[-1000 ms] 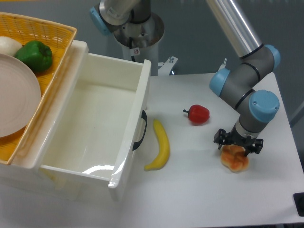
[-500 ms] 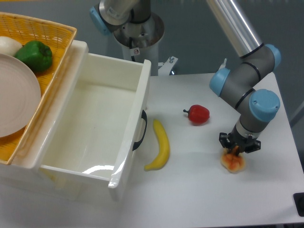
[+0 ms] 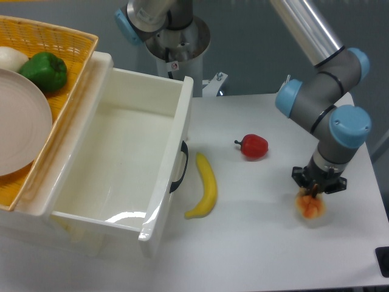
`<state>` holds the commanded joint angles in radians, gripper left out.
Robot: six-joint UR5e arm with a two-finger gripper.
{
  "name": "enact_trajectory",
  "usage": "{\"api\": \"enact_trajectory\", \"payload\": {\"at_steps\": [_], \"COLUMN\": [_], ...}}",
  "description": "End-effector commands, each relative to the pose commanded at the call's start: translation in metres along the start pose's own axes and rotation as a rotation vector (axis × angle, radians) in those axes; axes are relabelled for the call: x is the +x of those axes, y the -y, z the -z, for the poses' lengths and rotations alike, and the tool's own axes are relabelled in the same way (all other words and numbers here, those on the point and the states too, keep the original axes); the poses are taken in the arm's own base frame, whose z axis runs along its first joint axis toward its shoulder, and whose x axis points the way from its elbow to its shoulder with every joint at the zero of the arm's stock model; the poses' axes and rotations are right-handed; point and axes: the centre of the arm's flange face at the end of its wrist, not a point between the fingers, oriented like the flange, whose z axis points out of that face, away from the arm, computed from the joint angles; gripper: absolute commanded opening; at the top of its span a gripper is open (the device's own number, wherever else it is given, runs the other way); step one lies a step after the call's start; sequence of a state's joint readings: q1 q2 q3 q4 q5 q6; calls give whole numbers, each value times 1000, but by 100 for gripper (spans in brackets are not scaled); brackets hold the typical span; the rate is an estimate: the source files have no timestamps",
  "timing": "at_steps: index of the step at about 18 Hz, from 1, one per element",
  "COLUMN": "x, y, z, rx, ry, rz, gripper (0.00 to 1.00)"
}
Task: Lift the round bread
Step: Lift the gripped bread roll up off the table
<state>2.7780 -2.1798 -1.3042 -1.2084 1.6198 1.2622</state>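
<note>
The round bread (image 3: 310,208) is a small golden-orange bun at the right of the white table. My gripper (image 3: 315,194) points straight down onto its top and is shut on it, the fingers squeezing it narrow. The bread is just above the table surface. The arm's blue and grey wrist (image 3: 349,128) rises above it and hides the upper part of the bun.
A red pepper (image 3: 254,146) lies left of the gripper and a yellow banana (image 3: 206,185) further left. A white open drawer box (image 3: 109,159) fills the left, with an orange basket (image 3: 58,42) holding a green pepper (image 3: 44,70) and a plate (image 3: 18,128).
The gripper closed on the bread, squeezing it narrower, and has carried it slightly right and up.
</note>
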Motion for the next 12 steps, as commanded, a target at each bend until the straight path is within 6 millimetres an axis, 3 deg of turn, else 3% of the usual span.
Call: {"api": "enact_trajectory", "payload": {"at_steps": [5,12], "x": [-14,-21], "y": [-10,-25], "z": [33,41], "rx": [1,2], "ry": [-6,-15], "rz": [-155,-171], "gripper": [0,0]}}
